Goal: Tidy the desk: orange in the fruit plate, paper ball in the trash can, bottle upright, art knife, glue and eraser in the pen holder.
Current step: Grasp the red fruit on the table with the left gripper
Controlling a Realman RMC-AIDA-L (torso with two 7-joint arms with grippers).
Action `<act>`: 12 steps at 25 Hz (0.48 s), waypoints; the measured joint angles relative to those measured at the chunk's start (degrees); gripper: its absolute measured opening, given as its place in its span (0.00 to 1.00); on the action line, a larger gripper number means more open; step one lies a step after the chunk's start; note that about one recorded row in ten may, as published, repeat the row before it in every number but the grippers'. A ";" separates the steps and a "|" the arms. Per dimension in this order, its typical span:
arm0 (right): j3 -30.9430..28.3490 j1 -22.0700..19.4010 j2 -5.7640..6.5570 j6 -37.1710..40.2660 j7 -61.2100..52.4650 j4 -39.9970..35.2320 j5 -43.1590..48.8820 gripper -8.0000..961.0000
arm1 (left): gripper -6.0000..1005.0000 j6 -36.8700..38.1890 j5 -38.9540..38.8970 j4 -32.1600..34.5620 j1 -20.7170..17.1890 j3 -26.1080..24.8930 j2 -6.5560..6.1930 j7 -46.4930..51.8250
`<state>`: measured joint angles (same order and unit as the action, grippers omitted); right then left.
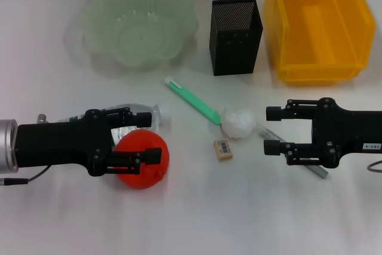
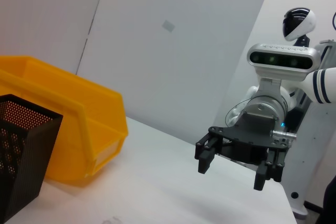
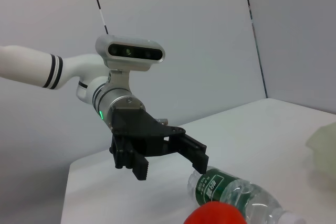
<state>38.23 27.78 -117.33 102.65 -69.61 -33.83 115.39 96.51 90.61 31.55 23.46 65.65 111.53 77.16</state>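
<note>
At the left of the head view we see the left gripper [image 1: 147,136] with its fingers spread above the orange [image 1: 143,159], which rests on the white desk [image 1: 191,219]; the bottle [image 1: 128,117] lies on its side just behind it. Further back stands the fruit plate [image 1: 138,25]. In the middle lie a green art knife [image 1: 192,100], the paper ball [image 1: 239,123] and the eraser [image 1: 223,148], with the pen holder [image 1: 236,36] behind. To the right we see the right gripper [image 1: 273,130], fingers spread, near the paper ball, and the trash can [image 1: 316,22] behind.

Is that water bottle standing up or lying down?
Lying down. The bottle rests on its side on the table, beside the orange.
</note>
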 joint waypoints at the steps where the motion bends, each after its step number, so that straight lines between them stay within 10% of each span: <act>1: 0.00 0.00 0.00 0.00 0.00 0.00 0.00 0.72 | 0.84 0.00 0.00 0.00 0.00 0.00 0.00 0.00; 12: -0.01 0.00 0.15 0.07 -0.04 0.00 0.00 0.71 | 0.84 -0.08 0.00 0.05 0.00 0.00 -0.01 0.03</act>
<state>38.22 27.77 -117.18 102.73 -69.65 -33.83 115.39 96.42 90.61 31.60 23.46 65.65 111.52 77.19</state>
